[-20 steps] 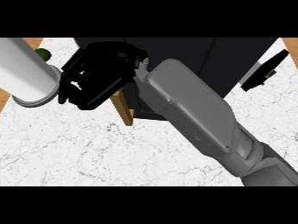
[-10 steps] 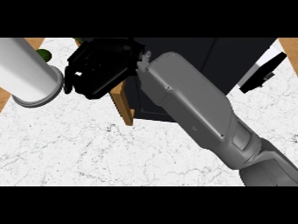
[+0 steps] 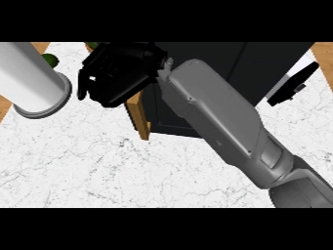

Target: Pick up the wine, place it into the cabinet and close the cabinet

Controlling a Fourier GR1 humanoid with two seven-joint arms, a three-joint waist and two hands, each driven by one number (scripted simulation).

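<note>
Barely any of the wine (image 3: 51, 59) shows — only a green bit peeking from behind the white cylinder (image 3: 25, 80) at the far left of the marble counter (image 3: 90, 166), with another green scrap at the top edge just left of the robot hand (image 3: 118, 73). That right robot hand, fingers curled, hangs above the open wooden door (image 3: 141, 119) of the dark cabinet (image 3: 219, 68); whether it holds anything I cannot tell. A grey forearm (image 3: 226, 127) runs to the lower right.
</note>
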